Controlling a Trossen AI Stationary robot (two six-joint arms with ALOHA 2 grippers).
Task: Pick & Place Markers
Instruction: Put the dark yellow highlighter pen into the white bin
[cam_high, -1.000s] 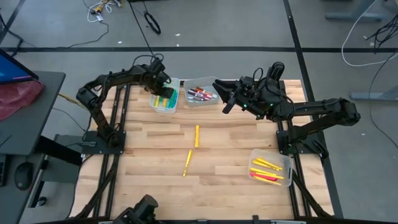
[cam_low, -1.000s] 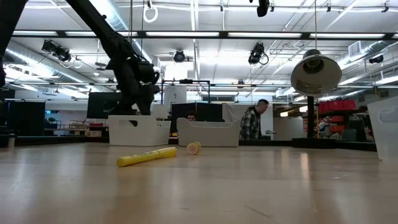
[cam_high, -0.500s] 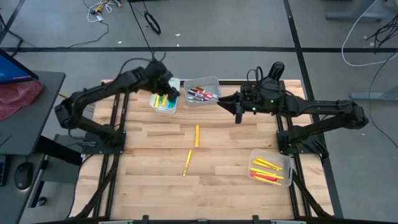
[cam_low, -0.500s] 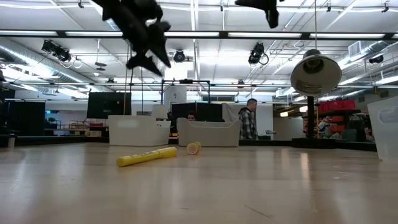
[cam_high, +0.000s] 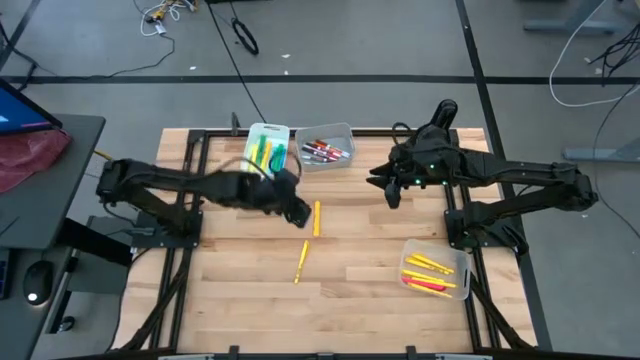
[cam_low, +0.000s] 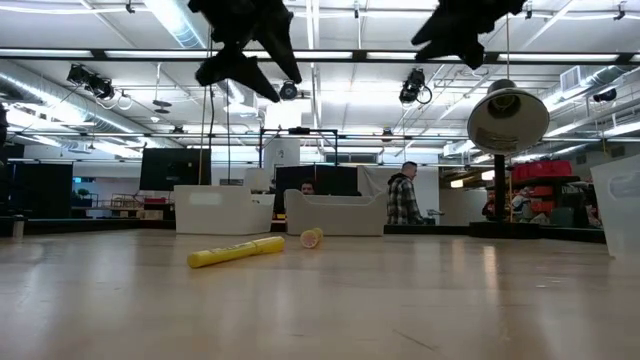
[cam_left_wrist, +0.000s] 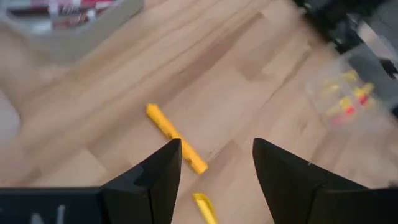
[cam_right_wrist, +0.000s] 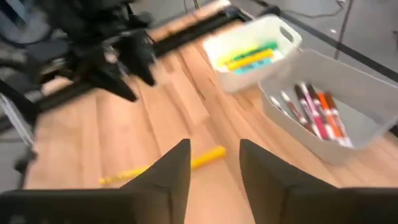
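Observation:
Two yellow markers lie flat on the wooden table: one near the middle (cam_high: 316, 218) (cam_left_wrist: 175, 138) (cam_right_wrist: 208, 157), one closer to the near edge (cam_high: 301, 262) (cam_low: 235, 252). More markers lie in three bins. My left gripper (cam_high: 295, 208) (cam_left_wrist: 217, 149) hangs open and empty above the table, just left of the middle marker. My right gripper (cam_high: 390, 190) (cam_right_wrist: 214, 149) is open and empty too, raised to the right of that marker and near the bin of red markers.
At the far edge stand a white bin (cam_high: 266, 150) with green, yellow and blue markers and a grey bin (cam_high: 325, 148) with red and pink ones. A clear bin (cam_high: 435, 270) with yellow and red markers sits at the near right. People stand in the room behind.
My left gripper has risen out of the white bin and swung toward the near edge and the right, ending above the table beside the middle yellow marker. My right gripper has drawn away from the grey bin, toward the right and the near edge. The markers have not moved.

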